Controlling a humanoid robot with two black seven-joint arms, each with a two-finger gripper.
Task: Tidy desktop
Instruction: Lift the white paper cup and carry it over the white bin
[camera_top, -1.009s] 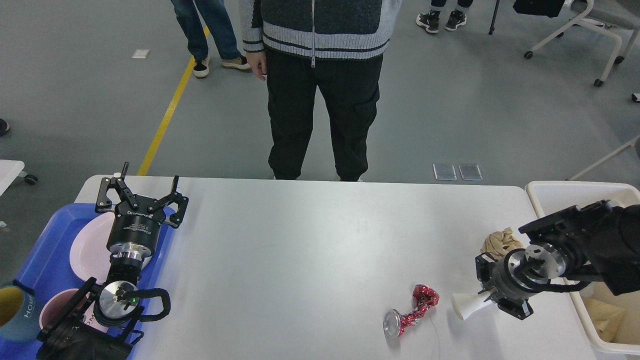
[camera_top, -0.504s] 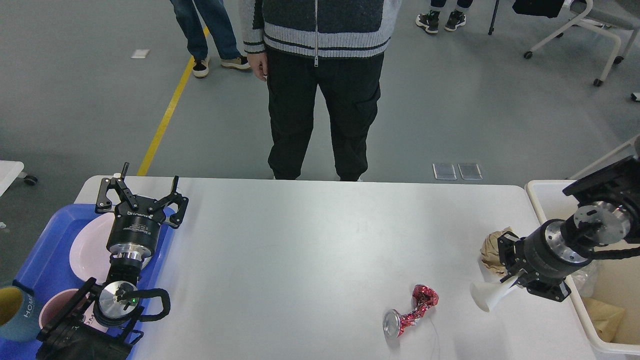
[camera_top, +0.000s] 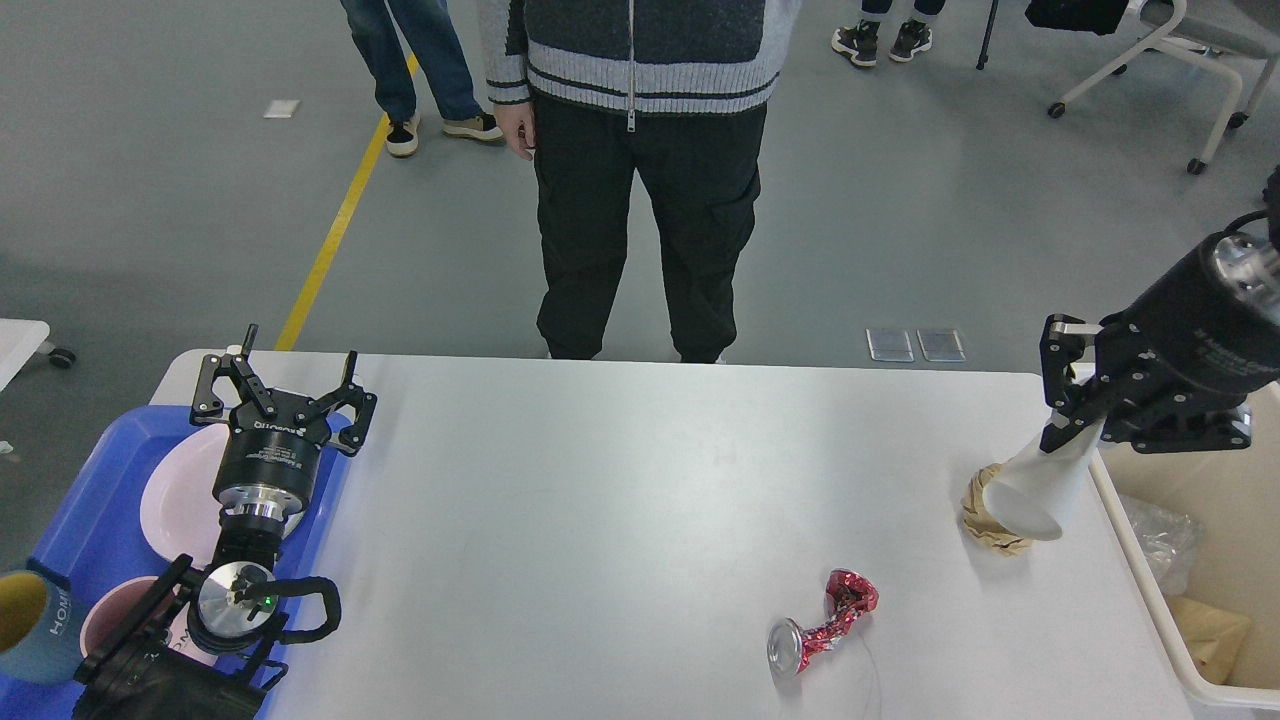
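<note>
Right end effector (camera_top: 1075, 425) clamped on white paper cup (camera_top: 1035, 490), raised over tabletop (camera_top: 640, 480) right edge, beside bin (camera_top: 1150, 590). Carry fully over bin wall before release. Left end effector (camera_top: 285, 385) fingers apart, idle over blue tray (camera_top: 90, 500). Crushed can (camera_top: 822, 622), brown paper wad (camera_top: 985, 525) remain.

Left end effector (camera_top: 283, 385) spread; right end effector (camera_top: 1075, 425) clamped.

A blue tray (camera_top: 95, 500) at the left holds a pink plate (camera_top: 175, 495), a pink bowl (camera_top: 105, 615) and a teal mug (camera_top: 30, 625). A crushed red can (camera_top: 822, 625) lies near a brown paper wad (camera_top: 985, 515). A cream bin (camera_top: 1190, 590) stands at the right. A person (camera_top: 640, 170) stands beyond.
</note>
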